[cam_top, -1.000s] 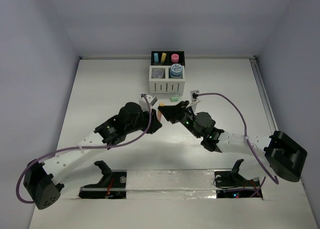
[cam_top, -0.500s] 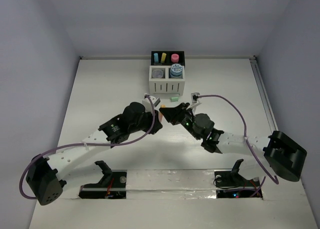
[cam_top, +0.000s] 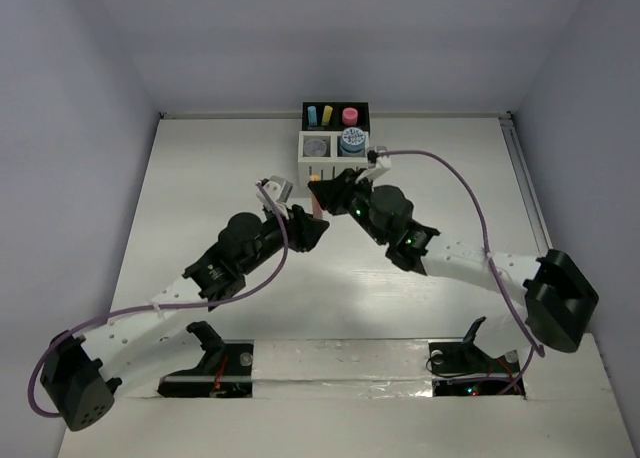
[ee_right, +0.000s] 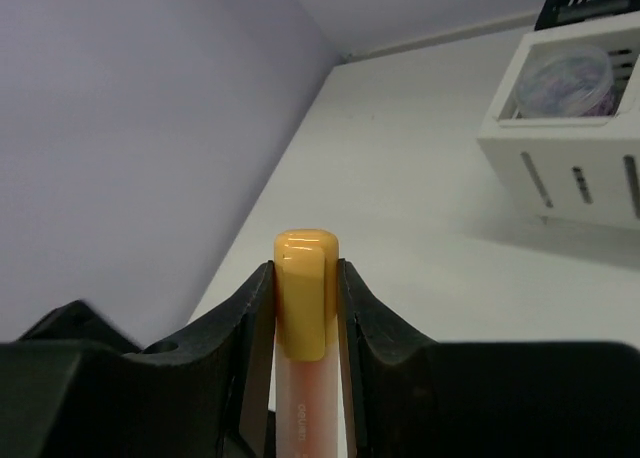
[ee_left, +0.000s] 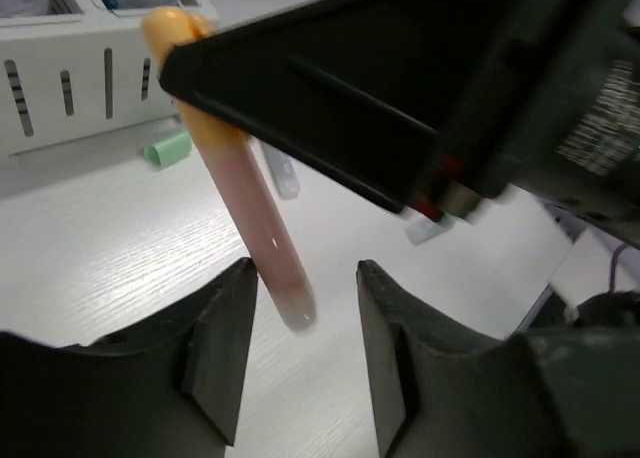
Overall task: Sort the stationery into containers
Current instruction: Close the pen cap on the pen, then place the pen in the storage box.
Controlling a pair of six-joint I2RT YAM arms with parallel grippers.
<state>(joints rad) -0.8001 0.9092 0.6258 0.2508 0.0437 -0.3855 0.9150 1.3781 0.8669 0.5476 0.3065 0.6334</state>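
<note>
My right gripper [cam_top: 320,191] is shut on the orange cap of a pink-bodied pen [ee_right: 305,293], held above the table just in front of the organiser [cam_top: 335,168]. In the left wrist view the pen [ee_left: 262,228] hangs slanted, with its tail between my left gripper's [ee_left: 300,303] open jaws, close to the left finger [ee_left: 225,348]. The left gripper [cam_top: 312,226] holds nothing. The organiser's black bins hold yellow, blue and pink stubs. Its white slatted bins [ee_right: 570,168] hold round tubs [ee_right: 565,78].
A green stub [ee_left: 168,148] and a clear tube [ee_left: 280,173] lie on the table by the organiser's front wall [ee_left: 70,88]. Another clear piece [ee_left: 430,228] lies farther right. The two arms cross close together at mid-table. Grey walls enclose the table.
My right gripper has moved up and forward with the pen, to just in front of the organiser. My left arm's wrist has shifted left, its gripper staying below the pen.
</note>
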